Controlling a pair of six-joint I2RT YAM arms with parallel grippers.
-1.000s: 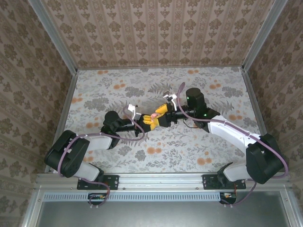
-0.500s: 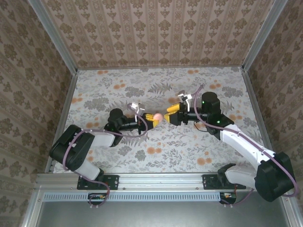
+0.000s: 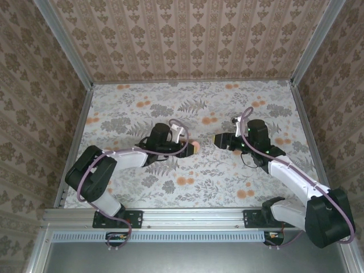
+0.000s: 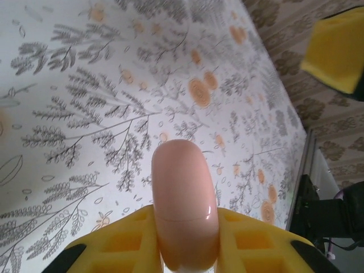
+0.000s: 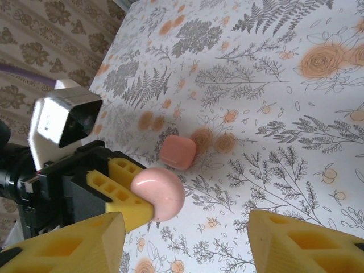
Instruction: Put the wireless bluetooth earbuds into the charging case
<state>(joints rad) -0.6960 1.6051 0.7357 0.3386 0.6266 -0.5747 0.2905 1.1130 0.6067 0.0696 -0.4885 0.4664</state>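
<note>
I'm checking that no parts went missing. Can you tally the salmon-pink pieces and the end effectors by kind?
Charging case, gripped by the left end effector: 1
Small pink piece lying on the table, kind unclear: 1
End effectors, the left one and the right end effector: 2
Total: 4

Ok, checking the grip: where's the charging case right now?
The charging case is clamped in the left gripper near the table's middle in the top view, with the right gripper apart on its right.
</note>
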